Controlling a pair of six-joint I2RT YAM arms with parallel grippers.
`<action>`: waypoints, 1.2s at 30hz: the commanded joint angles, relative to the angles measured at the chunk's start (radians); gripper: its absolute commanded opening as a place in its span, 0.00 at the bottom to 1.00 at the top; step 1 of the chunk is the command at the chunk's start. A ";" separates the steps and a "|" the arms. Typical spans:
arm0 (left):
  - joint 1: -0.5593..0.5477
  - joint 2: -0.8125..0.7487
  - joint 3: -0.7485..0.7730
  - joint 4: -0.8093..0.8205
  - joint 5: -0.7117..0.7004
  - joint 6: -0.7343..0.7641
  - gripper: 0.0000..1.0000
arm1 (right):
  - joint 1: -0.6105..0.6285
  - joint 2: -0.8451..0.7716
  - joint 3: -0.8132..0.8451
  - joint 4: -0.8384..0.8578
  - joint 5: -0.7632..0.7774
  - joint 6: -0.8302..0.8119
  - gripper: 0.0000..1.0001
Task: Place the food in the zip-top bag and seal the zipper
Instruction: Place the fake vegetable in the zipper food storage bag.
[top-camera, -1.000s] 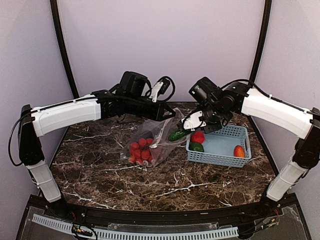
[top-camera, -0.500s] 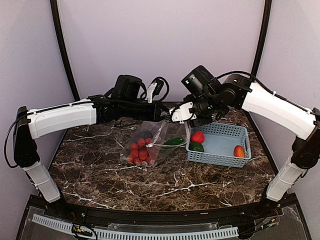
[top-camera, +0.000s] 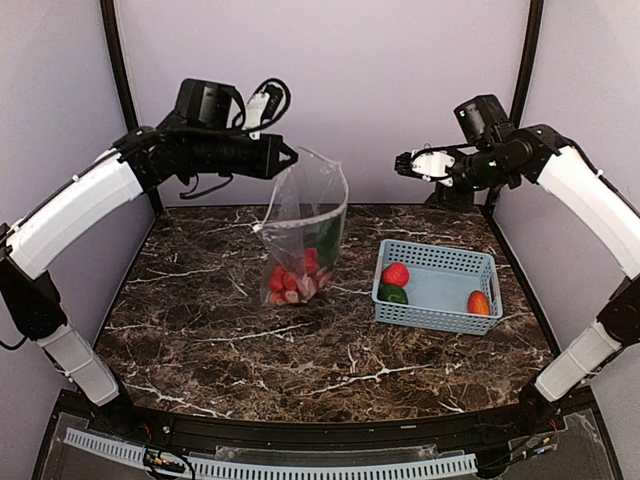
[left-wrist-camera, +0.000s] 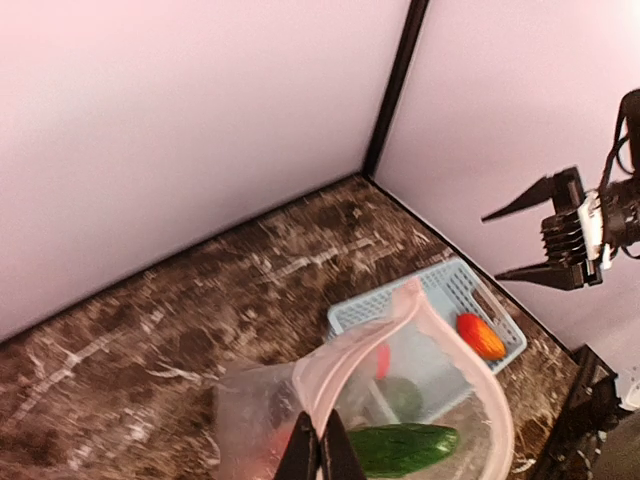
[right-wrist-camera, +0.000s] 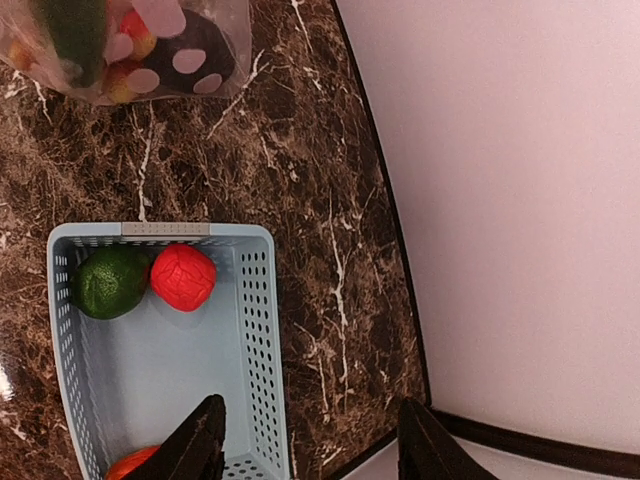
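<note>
Lifted now, the zip-top bag (top-camera: 305, 235) hangs clamped in left fingers (top-camera: 279, 158); right fingers (right-wrist-camera: 195, 445) apart.

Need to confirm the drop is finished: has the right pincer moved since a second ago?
Yes. The right pincer has lifted away from the blue basket's far-left corner and the zip-top bag, toward the back wall, and is open.

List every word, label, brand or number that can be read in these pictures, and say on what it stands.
No text can be read in any view.
The zip-top bag, held by the left pincer: only pale dots, no letters.
The blue basket: a grey strip on its rim, with no writing visible.
The open right pincer and the arms: no readable mark.
</note>
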 joint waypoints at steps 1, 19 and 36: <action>0.002 0.001 0.241 -0.357 -0.285 0.269 0.01 | -0.130 -0.043 -0.047 0.017 -0.224 0.106 0.56; 0.001 0.096 0.202 -0.457 0.040 0.189 0.01 | -0.245 -0.022 -0.261 0.110 -0.457 0.330 0.56; -0.027 0.088 -0.012 -0.369 0.048 0.112 0.01 | -0.245 0.143 -0.272 0.153 -0.571 0.437 0.48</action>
